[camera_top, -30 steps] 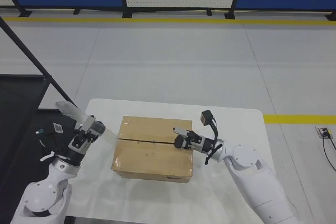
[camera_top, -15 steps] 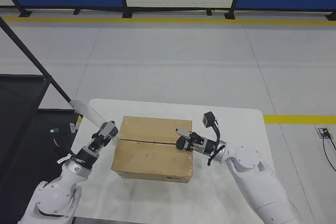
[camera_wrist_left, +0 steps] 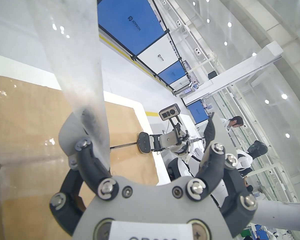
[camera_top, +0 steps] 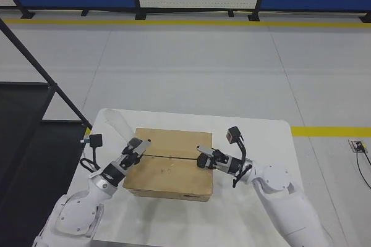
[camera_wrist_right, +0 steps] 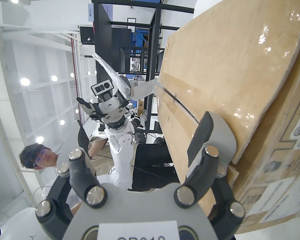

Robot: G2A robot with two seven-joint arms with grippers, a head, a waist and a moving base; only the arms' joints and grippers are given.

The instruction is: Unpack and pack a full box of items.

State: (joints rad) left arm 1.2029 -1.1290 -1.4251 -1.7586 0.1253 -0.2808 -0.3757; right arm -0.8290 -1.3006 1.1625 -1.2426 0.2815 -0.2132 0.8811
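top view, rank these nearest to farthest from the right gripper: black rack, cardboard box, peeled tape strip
1. cardboard box: right beside the right gripper, at its seam's right end.
2. tape strip: rising over the box's left end.
3. black rack: far out on the left side.

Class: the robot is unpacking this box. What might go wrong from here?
1. The loose tape strip clings to one finger of the open left gripper; it may not drop and could restick to the box.
2. The open right gripper has one finger at the box's top edge; a push may slide the box.
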